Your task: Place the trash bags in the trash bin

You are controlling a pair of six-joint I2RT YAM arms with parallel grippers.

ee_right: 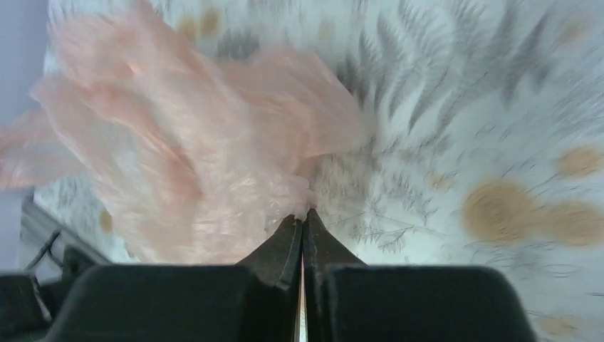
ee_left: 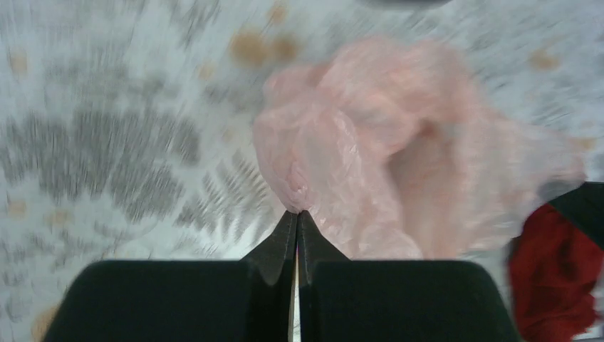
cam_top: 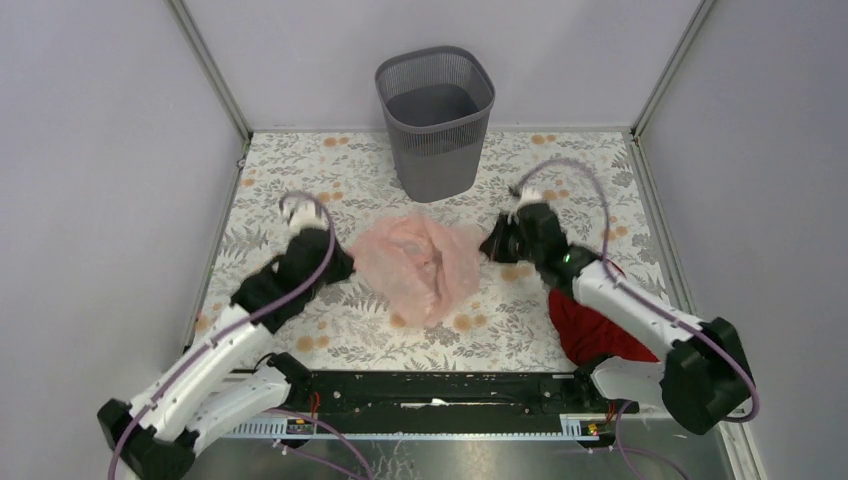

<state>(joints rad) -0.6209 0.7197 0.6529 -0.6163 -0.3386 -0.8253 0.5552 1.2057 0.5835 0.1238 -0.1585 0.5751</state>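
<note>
Now the left gripper (ee_left: pixel 297 216) and right gripper (ee_right: pixel 303 218) are clamping the filmy trash bag (cam_top: pixel 420 268) at opposite edges. The mesh trash bin (cam_top: pixel 436 125) is standing apart.

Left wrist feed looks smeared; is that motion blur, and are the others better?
Left wrist: motion blur smears the floral tablecloth and pink trash bag; only the left gripper is crisp. Right wrist: milder smear, right gripper sharp. Top external: sharp except for the motion-blurred arms, evenly lit, no glare.

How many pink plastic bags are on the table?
1. The pink bag sits mid-table before the bin, pinched by the left tool and right tool; another could hide in its folds.
</note>
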